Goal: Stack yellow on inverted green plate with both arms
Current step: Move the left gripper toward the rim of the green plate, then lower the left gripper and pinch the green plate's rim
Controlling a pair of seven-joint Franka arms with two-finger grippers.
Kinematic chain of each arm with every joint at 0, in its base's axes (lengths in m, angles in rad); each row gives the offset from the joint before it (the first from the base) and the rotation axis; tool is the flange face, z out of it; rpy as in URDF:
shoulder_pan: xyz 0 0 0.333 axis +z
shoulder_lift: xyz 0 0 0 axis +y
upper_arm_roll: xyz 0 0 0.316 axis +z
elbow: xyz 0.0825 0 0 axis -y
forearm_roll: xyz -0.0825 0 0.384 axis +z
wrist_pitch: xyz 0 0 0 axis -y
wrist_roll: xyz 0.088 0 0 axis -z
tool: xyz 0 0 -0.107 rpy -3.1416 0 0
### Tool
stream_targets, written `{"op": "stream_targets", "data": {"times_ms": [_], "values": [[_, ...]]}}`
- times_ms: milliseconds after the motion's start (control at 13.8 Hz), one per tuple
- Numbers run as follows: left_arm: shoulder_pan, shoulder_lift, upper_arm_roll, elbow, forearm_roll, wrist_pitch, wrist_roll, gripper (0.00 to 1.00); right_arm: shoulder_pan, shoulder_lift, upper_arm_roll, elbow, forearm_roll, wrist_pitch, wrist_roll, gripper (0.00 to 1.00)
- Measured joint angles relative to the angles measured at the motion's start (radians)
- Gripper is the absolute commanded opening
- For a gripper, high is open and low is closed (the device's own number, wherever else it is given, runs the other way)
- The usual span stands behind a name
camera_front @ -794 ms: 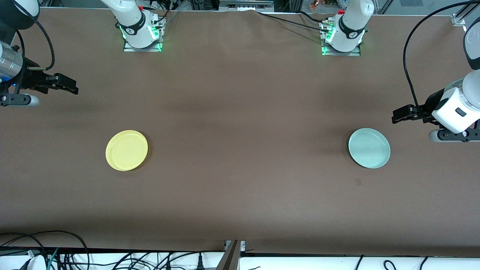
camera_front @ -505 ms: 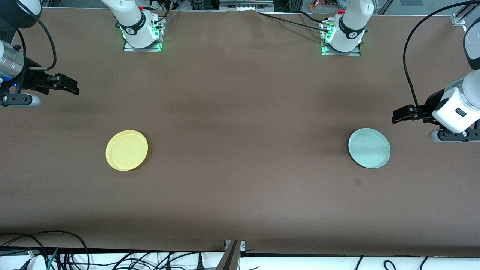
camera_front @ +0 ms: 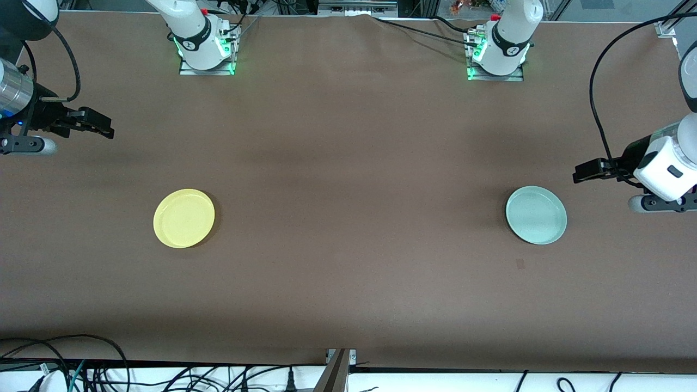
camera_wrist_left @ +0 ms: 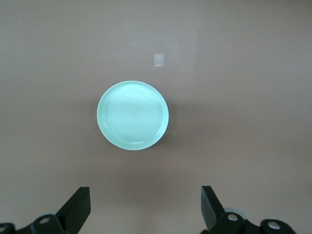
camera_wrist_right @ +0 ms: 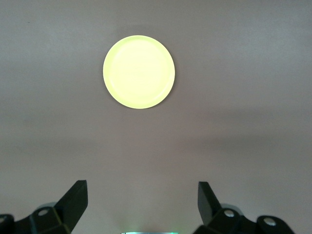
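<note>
The yellow plate (camera_front: 184, 218) lies rim up on the brown table (camera_front: 348, 179), toward the right arm's end. The green plate (camera_front: 536, 215) lies rim up too, well apart from it toward the left arm's end, about level with it in the front view; seen from the yellow plate it sits at three o'clock in that view. A small pale square mark (camera_front: 520, 264) lies on the table near the green plate, at about seven o'clock from it and nearer to the front camera.

The right gripper (camera_front: 106, 129) hangs in the air over bare table at the right arm's end, fingers spread wide and holding nothing. From the yellow plate it shows at about eleven o'clock in the front view.

The left gripper (camera_front: 580, 174) hangs over bare table just beside the green plate, at about two o'clock from it, fingers likewise released and empty.
</note>
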Motion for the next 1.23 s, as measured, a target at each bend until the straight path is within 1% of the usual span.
{"op": "stream_targets", "data": {"times_ms": [361, 578, 794, 1011, 1227], "values": [[0.142, 0.084, 0.004, 0.000, -0.168, 0.003, 0.120, 1.00, 0.000, 0.000, 0.000, 0.000, 0.000, -0.001, 0.000, 1.00], [0.160, 0.142, 0.001, -0.008, -0.188, 0.052, 0.189, 1.00, 0.000, 0.000, 0.000, 0.000, 0.000, -0.007, 0.000, 1.00], [0.171, 0.169, 0.000, -0.031, -0.188, 0.103, 0.249, 1.00, 0.000, 0.000, 0.000, 0.000, 0.000, -0.009, 0.000, 1.00], [0.203, 0.184, 0.002, -0.093, -0.195, 0.217, 0.352, 1.00, 0.000, 0.000, 0.000, 0.000, 0.000, -0.010, 0.000, 1.00], [0.238, 0.225, 0.003, -0.201, -0.280, 0.370, 0.500, 1.00, 0.000, 0.000, 0.000, 0.000, 0.000, -0.011, 0.000, 1.00]]}}
